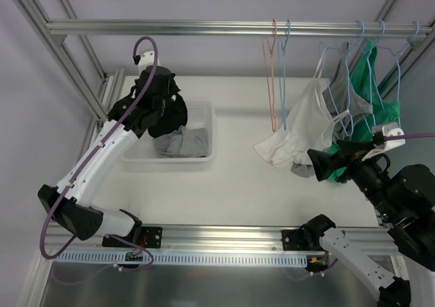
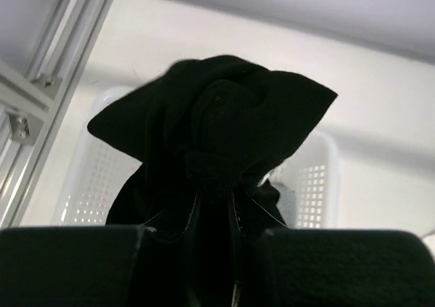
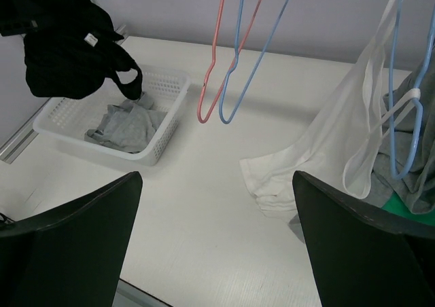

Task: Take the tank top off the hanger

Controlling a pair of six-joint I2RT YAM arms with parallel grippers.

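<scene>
Right gripper (image 1: 318, 164), fingers spread and empty, sits well right of the basket (image 1: 211, 127), near the white tank top (image 1: 299, 127) hung from the rail (image 1: 170, 27). Left gripper (image 2: 212, 232) is clenched on the black tank top (image 1: 160, 113), bunched just above the basket's grey garment (image 1: 180, 144). Best to release only when centred, so no strap drapes over the rim.

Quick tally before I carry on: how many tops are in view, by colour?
Black top: 1
Grey tops: 2, one in the basket, one hung
White top: 1
Green top: 1
Total: 5
</scene>
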